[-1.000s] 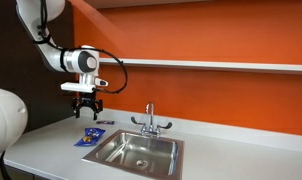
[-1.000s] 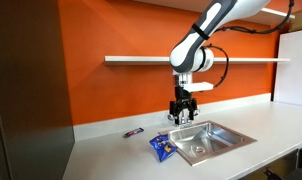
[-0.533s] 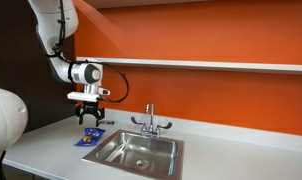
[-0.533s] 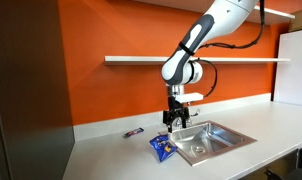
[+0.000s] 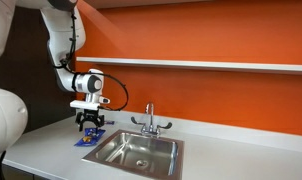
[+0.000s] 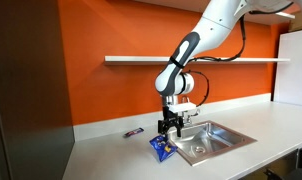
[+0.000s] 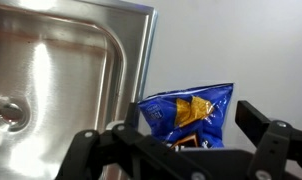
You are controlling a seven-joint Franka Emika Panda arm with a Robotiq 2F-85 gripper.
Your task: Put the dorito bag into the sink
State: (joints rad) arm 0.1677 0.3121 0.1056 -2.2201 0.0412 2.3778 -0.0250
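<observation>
the gripper point(image 7: 181, 148) has its jaws wide apart, clamped on nothing, and hangs low over the dorito bag point(image 7: 188, 112). whether the fingertips touch the bag cannot be told. the bag lies flat on the white counter point(image 5: 46, 150), outside the sink point(image 5: 156, 148), just left of its rim in both exterior views. a chrome faucet point(image 5: 149, 120) stands at the sink's far edge. a small dark object point(image 6: 134, 133) lies left of the bag, nearer the orange wall point(image 6: 111, 30).
</observation>
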